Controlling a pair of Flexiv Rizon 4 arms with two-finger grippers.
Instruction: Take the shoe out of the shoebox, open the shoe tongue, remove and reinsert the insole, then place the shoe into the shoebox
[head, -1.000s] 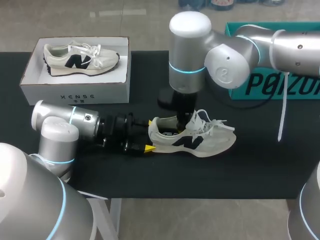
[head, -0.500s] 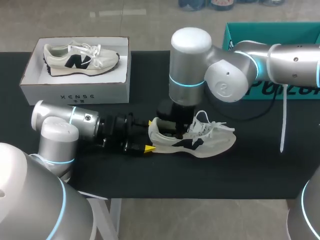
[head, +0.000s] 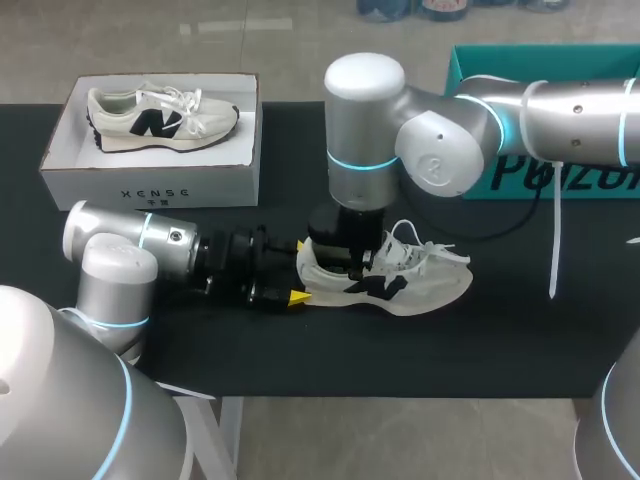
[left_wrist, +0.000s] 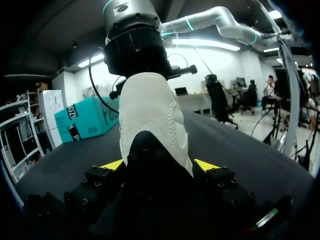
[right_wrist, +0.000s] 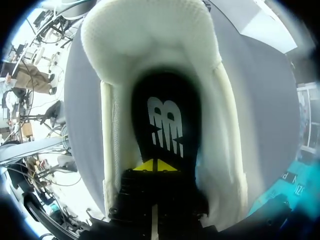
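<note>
Right claw (right_wrist: 157, 165): tips together, deep in the shoe (head: 400, 285) opening, against the insole (right_wrist: 165, 120). Whether it has a pinch on the insole cannot be confirmed.

Left claw (left_wrist: 159, 165): clamped across the heel, pinning the shoe to the worktop (head: 520, 320), well apart from the shoebox (head: 150, 185).

Hazards:
- The tips slip off the flat insole.
- The insole buckles against the collar.
- An oblique pull twists the heel out of the clamp.
</note>
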